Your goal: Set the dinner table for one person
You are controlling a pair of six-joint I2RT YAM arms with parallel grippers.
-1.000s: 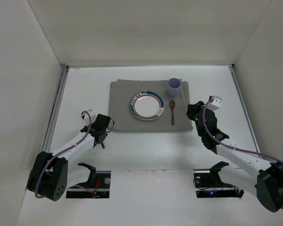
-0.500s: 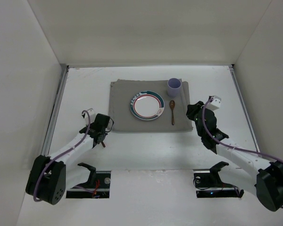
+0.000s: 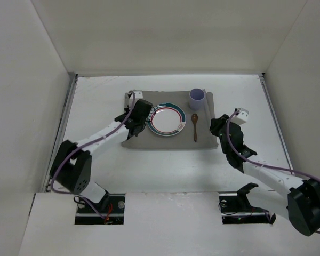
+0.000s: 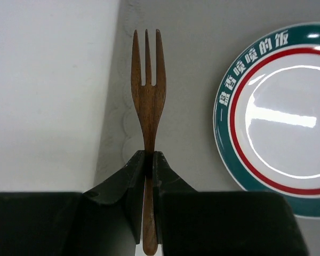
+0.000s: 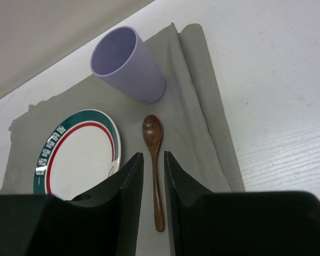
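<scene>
The dinner table point(image 3: 165, 168) is carrying a grey mat point(image 3: 205, 140) with a plate point(image 3: 166, 119), and the left gripper point(image 3: 137, 118) is hovering over the mat's left strip. In the left wrist view, its jaws are pinching a wooden fork point(image 4: 148, 101) by the handle, long axis running near to far, plate just to the right. In the right wrist view, the right gripper point(image 5: 153, 160) is hanging slightly parted and empty, with the spoon point(image 5: 152, 130) ahead of it.
</scene>
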